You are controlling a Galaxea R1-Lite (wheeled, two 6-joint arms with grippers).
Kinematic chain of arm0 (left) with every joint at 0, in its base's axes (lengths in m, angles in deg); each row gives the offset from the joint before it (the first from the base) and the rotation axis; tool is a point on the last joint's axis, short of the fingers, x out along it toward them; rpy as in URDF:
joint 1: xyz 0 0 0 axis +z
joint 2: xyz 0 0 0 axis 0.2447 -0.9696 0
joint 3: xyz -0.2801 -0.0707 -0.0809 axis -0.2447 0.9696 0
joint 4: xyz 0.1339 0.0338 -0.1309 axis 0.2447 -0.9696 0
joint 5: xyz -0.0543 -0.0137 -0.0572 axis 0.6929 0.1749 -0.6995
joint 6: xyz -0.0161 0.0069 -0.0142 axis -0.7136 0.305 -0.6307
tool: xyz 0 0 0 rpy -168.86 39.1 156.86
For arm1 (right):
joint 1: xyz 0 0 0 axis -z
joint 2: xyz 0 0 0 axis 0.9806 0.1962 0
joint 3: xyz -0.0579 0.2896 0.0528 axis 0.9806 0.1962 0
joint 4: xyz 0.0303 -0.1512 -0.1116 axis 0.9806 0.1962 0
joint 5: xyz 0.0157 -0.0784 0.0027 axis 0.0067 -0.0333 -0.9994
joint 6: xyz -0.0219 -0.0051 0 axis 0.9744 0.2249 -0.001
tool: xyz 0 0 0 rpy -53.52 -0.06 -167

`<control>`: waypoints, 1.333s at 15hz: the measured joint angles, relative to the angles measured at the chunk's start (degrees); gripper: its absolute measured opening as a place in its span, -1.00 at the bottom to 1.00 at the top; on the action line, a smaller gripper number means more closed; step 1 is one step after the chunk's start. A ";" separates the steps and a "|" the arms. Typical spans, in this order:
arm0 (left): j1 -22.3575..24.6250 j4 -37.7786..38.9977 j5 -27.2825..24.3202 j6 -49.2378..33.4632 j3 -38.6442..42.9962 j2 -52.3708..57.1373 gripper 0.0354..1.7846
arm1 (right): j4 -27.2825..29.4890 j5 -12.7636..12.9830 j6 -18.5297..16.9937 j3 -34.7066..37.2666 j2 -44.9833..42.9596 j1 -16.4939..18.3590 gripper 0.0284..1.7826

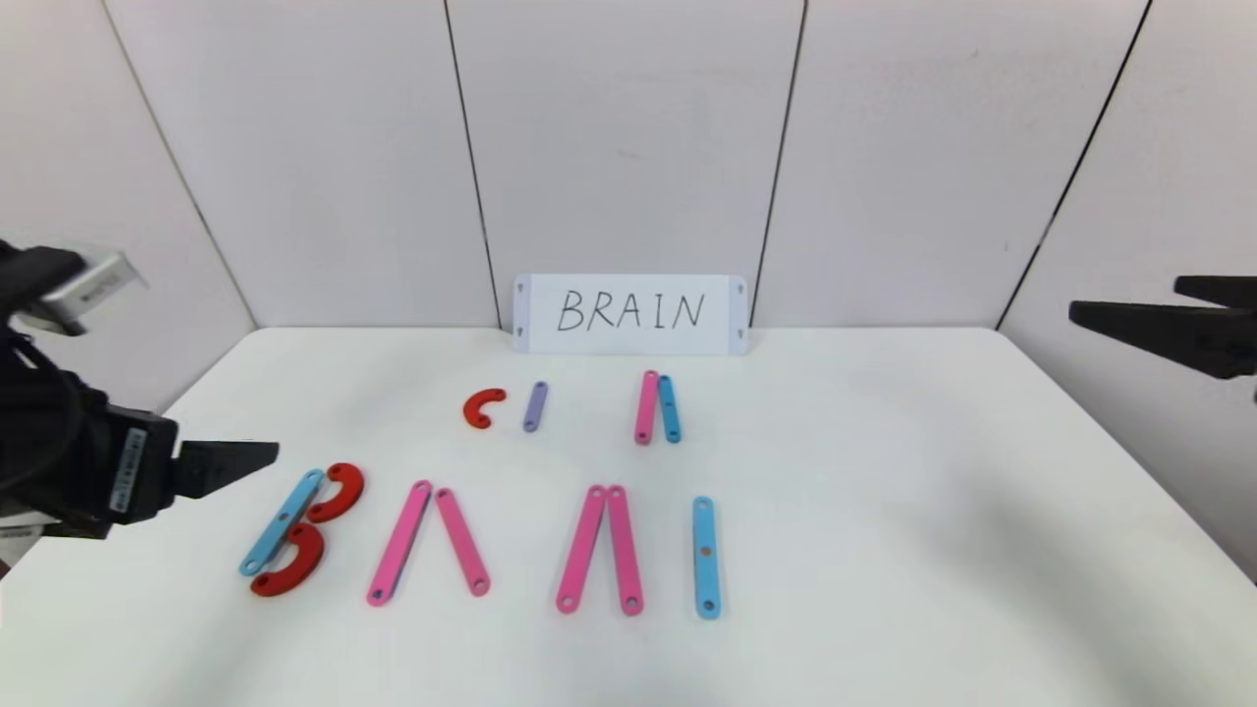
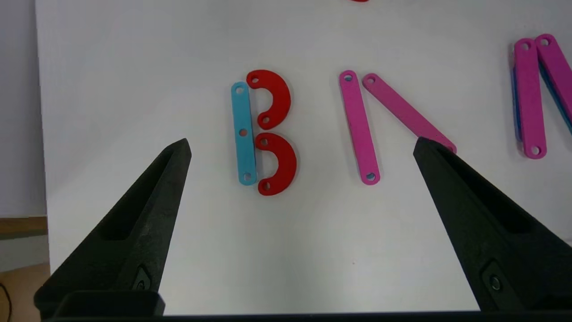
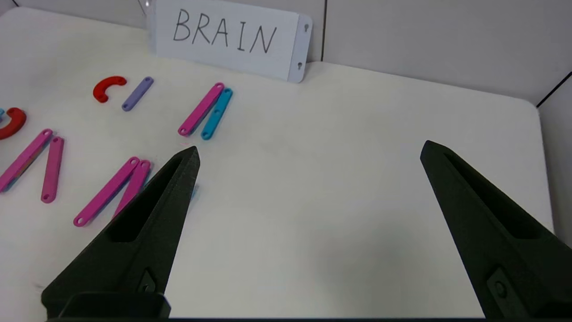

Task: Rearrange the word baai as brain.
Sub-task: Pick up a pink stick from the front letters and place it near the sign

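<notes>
From the head view we see the left gripper (image 1: 231, 462) only as one dark finger tip; the rest of it merges into the arm, which the picture's edge cuts off. The right gripper (image 1: 1159, 329) is also cropped at the edge, so only its fingers show.

In the left wrist view, the far end of the slanted pink bar (image 2: 409, 112) hides behind a black finger (image 2: 482, 214), and the second A (image 2: 536, 96) runs off the frame.

In the right wrist view, the blue I bar (image 3: 194, 191) is almost wholly covered by a finger (image 3: 147, 223), and the red curve (image 3: 12, 123) is clipped at the border.
</notes>
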 joint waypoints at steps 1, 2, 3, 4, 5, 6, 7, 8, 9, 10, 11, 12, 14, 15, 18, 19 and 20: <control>-1.37 -0.11 0.02 -0.09 -0.26 -2.84 0.95 | -0.32 -0.72 -0.02 -0.39 2.78 -0.18 0.94; -2.69 -0.05 0.04 -0.17 -0.46 -5.49 0.95 | -0.76 -1.65 -0.02 -0.61 5.32 -0.28 0.94; -3.96 0.09 0.11 -0.24 -0.61 -8.08 0.95 | -1.72 -2.73 -0.02 -0.74 7.72 -0.33 0.94; -4.90 0.30 0.20 -0.28 -0.91 -10.31 0.95 | -3.80 -3.72 0.00 -0.88 10.12 -0.35 0.94; -5.67 0.50 0.33 -0.46 -1.29 -12.41 0.95 | -6.17 -4.29 -0.02 -0.80 12.24 -0.35 0.94; -6.19 0.50 0.30 -0.74 -1.44 -13.95 0.95 | -7.72 -4.49 -0.02 -0.57 13.81 -0.35 0.94; -6.47 0.50 0.33 -0.78 -1.44 -15.12 0.95 | -8.16 -4.66 -0.02 -0.38 15.30 -0.35 0.94; -6.61 0.50 0.35 -0.83 -1.38 -16.16 0.95 | -8.09 -5.16 -0.02 -0.24 16.30 -0.30 0.94; -6.80 0.50 0.37 -1.07 -1.32 -17.13 0.95 | -7.77 -6.28 -0.02 -0.17 17.04 -0.18 0.94; -6.96 0.50 0.39 -1.71 -1.27 -18.03 0.95 | -7.63 -7.33 -0.02 -0.06 17.44 -0.13 0.94; -7.11 0.48 0.41 -2.32 -1.24 -18.97 0.95 | -8.01 -8.05 -0.02 0.24 17.79 -0.11 0.94; -7.28 0.41 0.50 -2.56 -1.22 -19.97 0.95 | -8.35 -8.18 -0.02 0.57 18.12 -0.07 0.94; -7.74 0.44 1.23 -2.78 -0.96 -21.87 0.95 | -8.37 -8.22 -0.02 0.99 18.83 0.04 0.94; -8.01 0.50 1.76 -2.89 -0.88 -22.69 0.95 | -8.48 -8.27 -0.02 1.21 19.05 0.11 0.94; -8.53 0.55 2.83 -4.30 -0.79 -24.98 0.95 | -8.53 -8.29 0.09 1.74 19.76 0.04 0.94; -8.66 0.57 2.88 -4.77 -0.80 -25.66 0.95 | -8.53 -8.27 0.13 1.88 20.04 -0.02 0.94; -8.70 0.57 2.91 -4.96 -0.80 -26.36 0.95 | -8.53 -8.22 0.22 1.90 20.29 -0.13 0.94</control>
